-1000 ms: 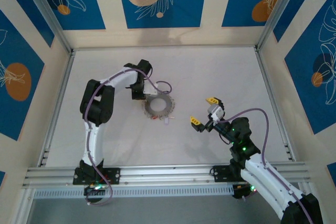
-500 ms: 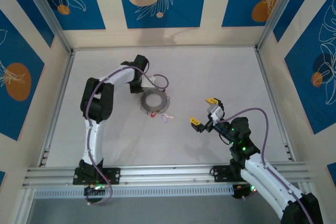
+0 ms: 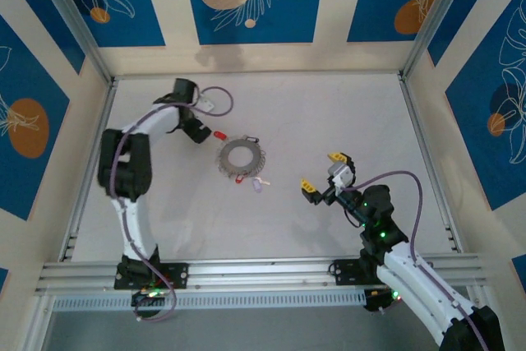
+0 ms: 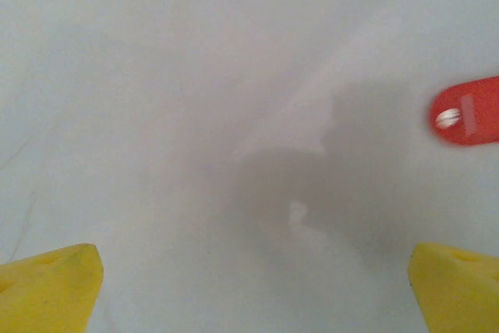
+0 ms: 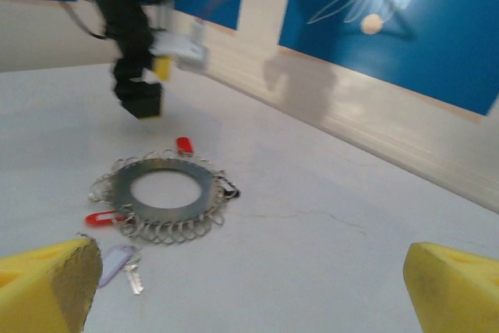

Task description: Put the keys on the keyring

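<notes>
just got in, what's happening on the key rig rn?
Nothing is held right now. Both claws are open. The left claw hangs over bare table, with a red-headed key lying just beside it, at the keyring's edge. The right claw hovers off to the ring's right, facing it. A white-headed key and a second red key lie at the ring's near edge.

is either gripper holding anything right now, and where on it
Nothing is held. The left gripper is open with a red key lying loose beside it; the right gripper is open, apart from the keyring.
</notes>
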